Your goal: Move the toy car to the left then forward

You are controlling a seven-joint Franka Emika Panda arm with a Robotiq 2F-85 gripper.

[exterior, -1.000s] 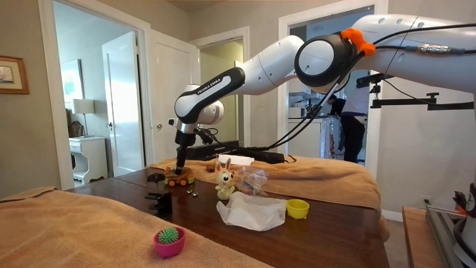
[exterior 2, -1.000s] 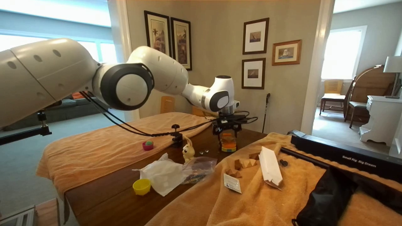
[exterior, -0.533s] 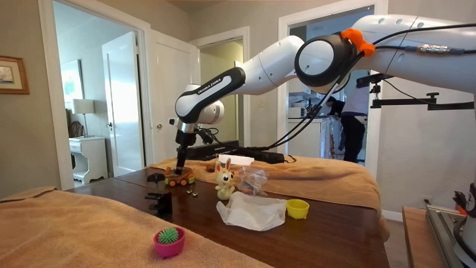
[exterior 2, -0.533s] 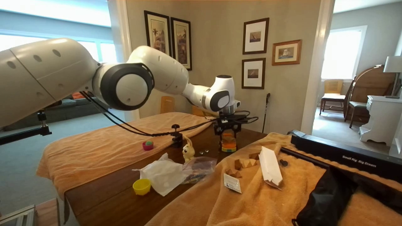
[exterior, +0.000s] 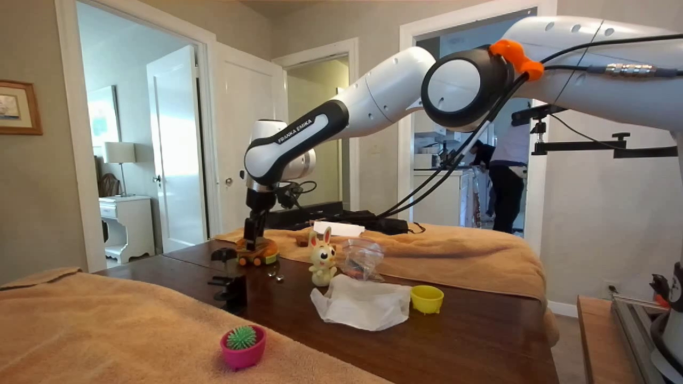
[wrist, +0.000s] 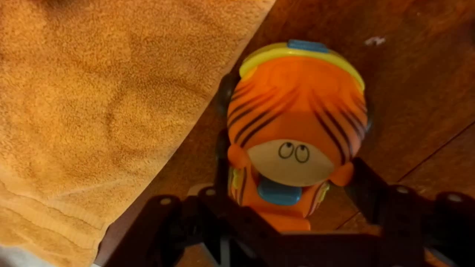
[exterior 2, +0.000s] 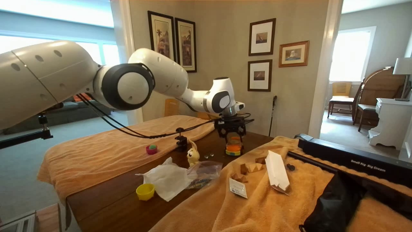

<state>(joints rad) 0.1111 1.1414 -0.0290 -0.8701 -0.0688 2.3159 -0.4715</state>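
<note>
The toy car (exterior: 267,253) is orange with dark stripes, a yellow-and-blue end and a pale face with drawn eyes. It stands upright on the dark wooden table near the far end in both exterior views (exterior 2: 233,149). In the wrist view the car (wrist: 297,107) fills the middle, beside the towel's edge. My gripper (wrist: 289,152) is low over it with one finger on each side, close to its ears. The fingers look spread; whether they touch the car is hard to tell. Part of the car is hidden behind the fingers in an exterior view (exterior: 249,234).
A black clamp (exterior: 232,288) stands near the car, with two small shiny bits (exterior: 276,275). A rabbit toy (exterior: 322,264), plastic bag (exterior: 363,258), white paper (exterior: 368,304) and yellow bowl (exterior: 427,299) lie toward the robot's base. Orange towels (exterior 2: 199,206) cover both table sides.
The arm has shifted and my gripper has tilted, its top moving a little left in both exterior views. The car has barely moved. The other objects are unchanged.
</note>
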